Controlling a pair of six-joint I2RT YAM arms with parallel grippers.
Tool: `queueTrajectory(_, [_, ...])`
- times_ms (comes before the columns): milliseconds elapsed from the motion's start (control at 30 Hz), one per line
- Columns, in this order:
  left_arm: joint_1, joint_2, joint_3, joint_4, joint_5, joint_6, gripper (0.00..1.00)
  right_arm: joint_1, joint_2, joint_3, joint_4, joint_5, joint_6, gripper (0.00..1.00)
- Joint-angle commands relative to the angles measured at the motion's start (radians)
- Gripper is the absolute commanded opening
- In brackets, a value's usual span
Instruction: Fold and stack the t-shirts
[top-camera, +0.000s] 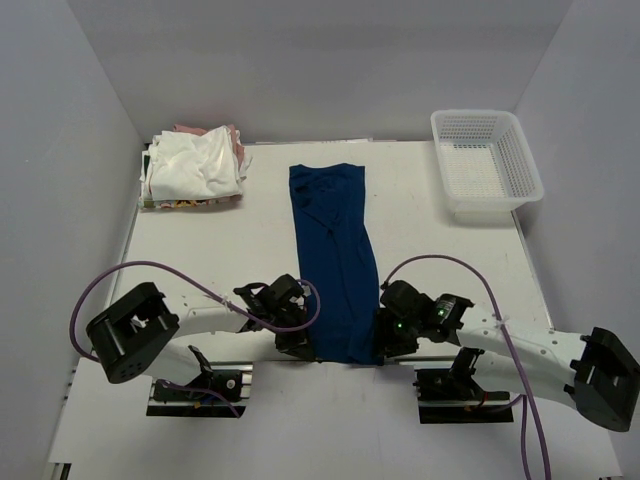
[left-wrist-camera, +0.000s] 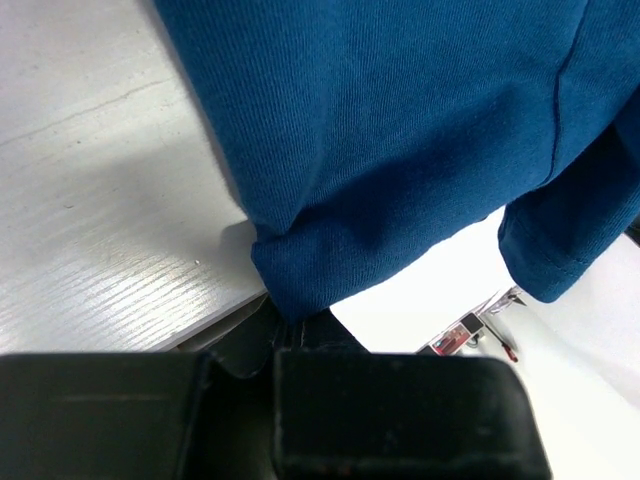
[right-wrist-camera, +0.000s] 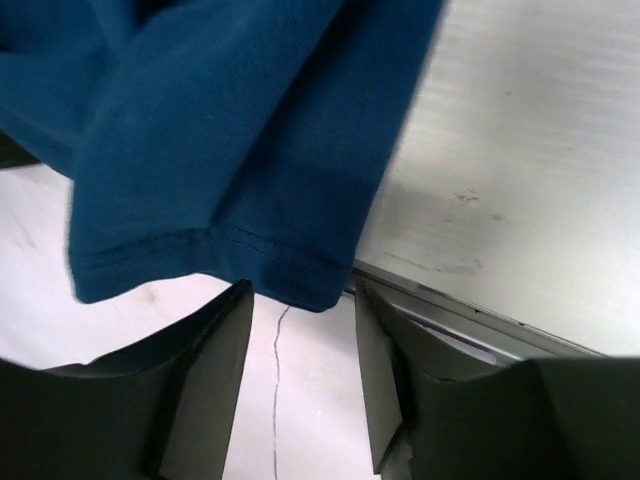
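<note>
A navy blue t-shirt (top-camera: 335, 260) lies folded into a long narrow strip down the middle of the table, its hem hanging over the near edge. My left gripper (top-camera: 297, 345) is at the hem's left corner and shut on the blue cloth (left-wrist-camera: 400, 130), which is pinched between its jaws (left-wrist-camera: 285, 335). My right gripper (top-camera: 385, 345) is at the hem's right corner. Its jaws stand open (right-wrist-camera: 300, 330) just below the stitched hem (right-wrist-camera: 240, 130), which hangs free and is not held. White t-shirts (top-camera: 195, 165) with a pink one (top-camera: 237, 140) beneath are piled at the back left.
A white mesh basket (top-camera: 485, 160) stands at the back right of the table (top-camera: 200, 250). The table's near edge (right-wrist-camera: 470, 315) runs right beside both grippers. Purple cables (top-camera: 130, 270) loop over both arms.
</note>
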Motion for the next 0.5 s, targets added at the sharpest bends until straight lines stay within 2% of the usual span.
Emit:
queueTrajectory(0, [-0.026,-0.001,-0.026,-0.126,-0.058,0.037,0.0,0.002,0.039,-0.043,0.077,-0.083,-0.014,0.46])
queueTrajectory(100, [-0.026,-0.036,-0.026,-0.137,-0.047,0.037,0.0,0.002,0.059,-0.059,0.078,-0.111,-0.003,0.3])
queueTrajectory(133, [-0.026,-0.046,-0.026,-0.137,-0.047,0.037,0.0,0.004,0.056,-0.048,0.053,-0.109,-0.001,0.14])
queueTrajectory(167, [-0.026,-0.055,-0.026,-0.146,-0.037,0.037,0.0,0.005,0.05,-0.044,0.042,-0.109,0.002,0.04])
queueTrajectory(200, [-0.026,-0.078,-0.017,-0.146,-0.028,0.037,0.0,0.004,0.035,-0.036,0.029,-0.094,0.0,0.0])
queueTrajectory(333, [-0.026,-0.168,0.05,-0.181,-0.007,0.115,0.0,-0.001,-0.024,0.047,-0.003,-0.014,-0.041,0.0])
queueTrajectory(467, [-0.026,-0.222,0.171,-0.247,-0.007,0.207,0.0,-0.006,-0.002,0.174,-0.026,0.112,-0.092,0.0])
